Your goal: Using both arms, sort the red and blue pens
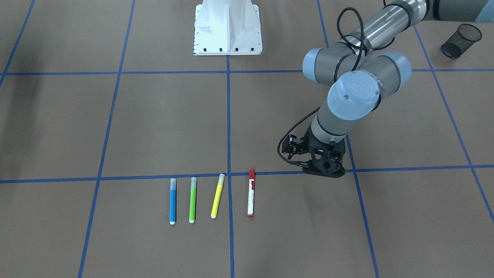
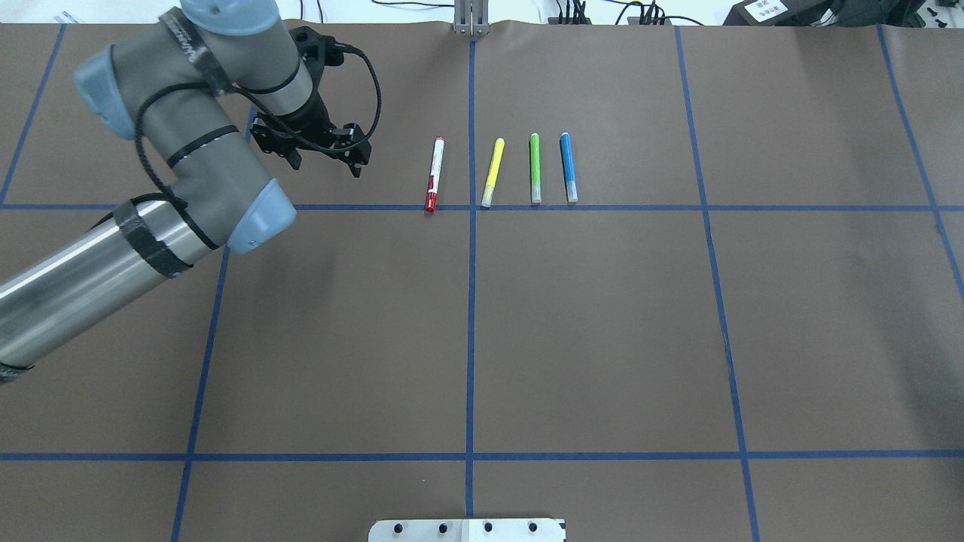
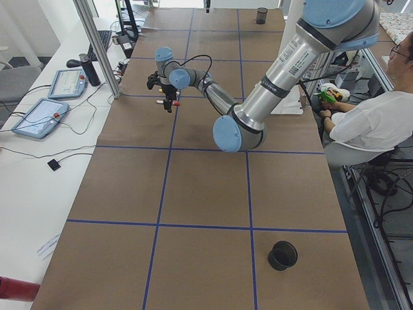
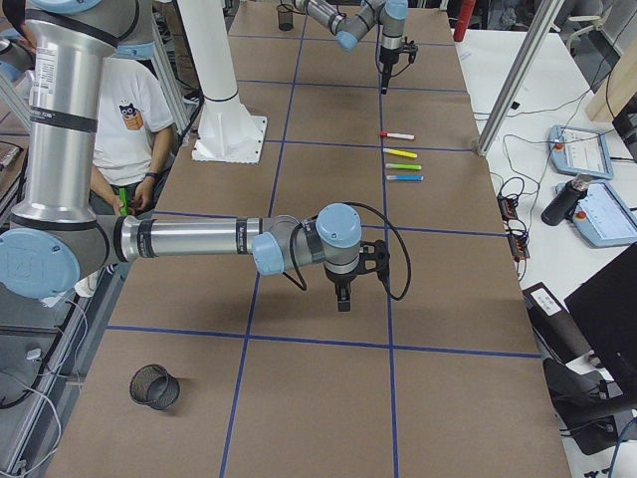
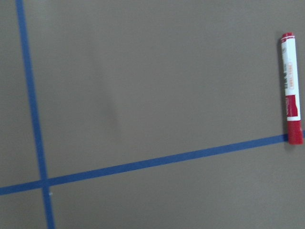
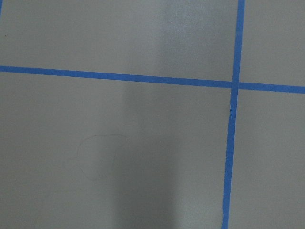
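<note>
The red pen was found at the left end of a row of four on the far half of the table. Its cap end touched a tape line. The blue pen lay at the right end, with a yellow marker and a green marker between them, none touching.

The left gripper was held left of the red pen and apart from it, fingers spread, nothing grasped. In the left wrist view the red pen was shown at the right edge.

The right arm was shown in the right side view, and its fingertips also at the top edge of the left side view. Its gripper was held over bare table well right of the pens, and whether it was parted or clenched could not be told. Only tape lines were shown in the right wrist view.
</note>
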Robot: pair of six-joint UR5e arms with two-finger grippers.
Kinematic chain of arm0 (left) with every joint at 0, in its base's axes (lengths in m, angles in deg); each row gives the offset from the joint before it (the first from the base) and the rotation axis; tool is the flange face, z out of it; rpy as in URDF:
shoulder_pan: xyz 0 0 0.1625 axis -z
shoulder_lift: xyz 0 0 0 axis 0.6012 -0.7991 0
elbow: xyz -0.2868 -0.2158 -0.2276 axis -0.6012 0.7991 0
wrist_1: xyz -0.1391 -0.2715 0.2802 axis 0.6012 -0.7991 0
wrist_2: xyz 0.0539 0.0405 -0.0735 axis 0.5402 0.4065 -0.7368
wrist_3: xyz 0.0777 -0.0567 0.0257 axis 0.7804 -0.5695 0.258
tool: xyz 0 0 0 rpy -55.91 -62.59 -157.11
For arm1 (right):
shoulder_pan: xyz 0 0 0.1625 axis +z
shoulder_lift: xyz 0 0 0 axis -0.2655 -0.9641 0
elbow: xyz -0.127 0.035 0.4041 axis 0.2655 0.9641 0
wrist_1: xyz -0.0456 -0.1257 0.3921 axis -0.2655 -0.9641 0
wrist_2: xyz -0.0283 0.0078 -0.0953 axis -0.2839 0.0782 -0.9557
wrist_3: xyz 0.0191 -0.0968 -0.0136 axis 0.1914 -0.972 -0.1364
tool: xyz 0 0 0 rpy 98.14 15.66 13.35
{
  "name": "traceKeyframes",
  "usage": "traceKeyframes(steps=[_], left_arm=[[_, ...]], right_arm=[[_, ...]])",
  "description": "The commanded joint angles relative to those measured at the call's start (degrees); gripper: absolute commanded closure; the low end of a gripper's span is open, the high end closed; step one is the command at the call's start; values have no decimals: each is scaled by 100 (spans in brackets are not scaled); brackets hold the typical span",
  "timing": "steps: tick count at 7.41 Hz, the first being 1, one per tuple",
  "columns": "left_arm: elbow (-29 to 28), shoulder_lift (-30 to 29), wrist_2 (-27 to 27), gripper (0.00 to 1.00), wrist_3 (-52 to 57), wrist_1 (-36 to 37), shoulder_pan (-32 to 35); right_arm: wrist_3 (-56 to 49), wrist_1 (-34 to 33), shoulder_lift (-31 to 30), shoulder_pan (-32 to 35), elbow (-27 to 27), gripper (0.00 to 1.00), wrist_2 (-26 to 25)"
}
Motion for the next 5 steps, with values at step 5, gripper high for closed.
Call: traceKeyframes(steps=[5], left_arm=[[-1606, -1071, 229, 25, -675, -858, -614]], right_arm=[[73, 4, -9, -1, 0, 0, 39]])
